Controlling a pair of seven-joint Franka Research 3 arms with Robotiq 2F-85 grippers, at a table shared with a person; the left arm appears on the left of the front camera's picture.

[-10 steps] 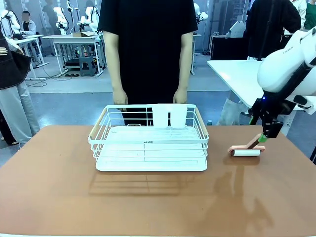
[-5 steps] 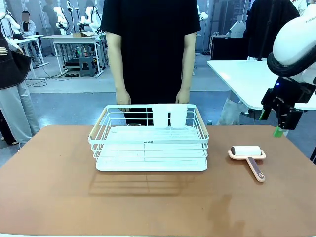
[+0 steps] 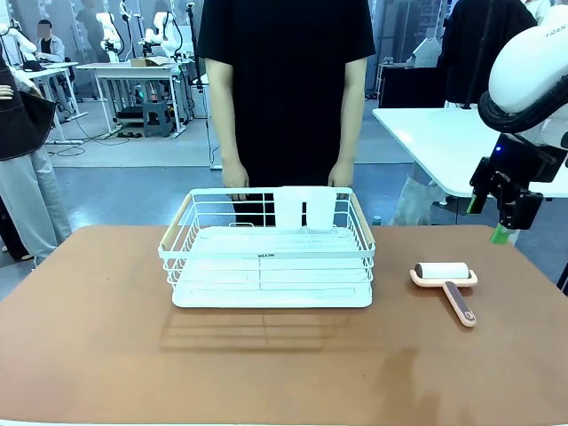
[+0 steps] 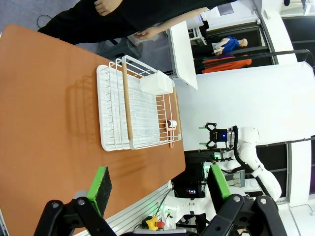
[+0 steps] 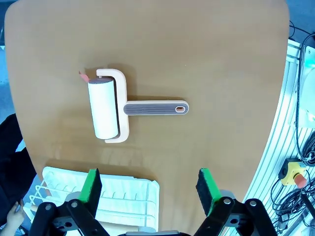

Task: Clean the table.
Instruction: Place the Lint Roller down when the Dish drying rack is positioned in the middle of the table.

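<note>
Since a second ago our right gripper (image 3: 502,232) has let go of the lint roller (image 3: 446,283) and risen, jaws spread empty. Roller lies on the counter (image 3: 106,346) beside the wire rack (image 3: 268,253); our left gripper (image 4: 160,184) hangs open. Rolling looks finished, we reckon.

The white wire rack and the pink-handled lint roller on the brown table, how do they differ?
The white wire rack is a wide open basket with wooden side handles; the pink-handled lint roller is far smaller, a white roll on a frame. The rack sits mid-table before the person; the roller lies flat to its right. Both rest on the reddish-brown table, untouched.
</note>
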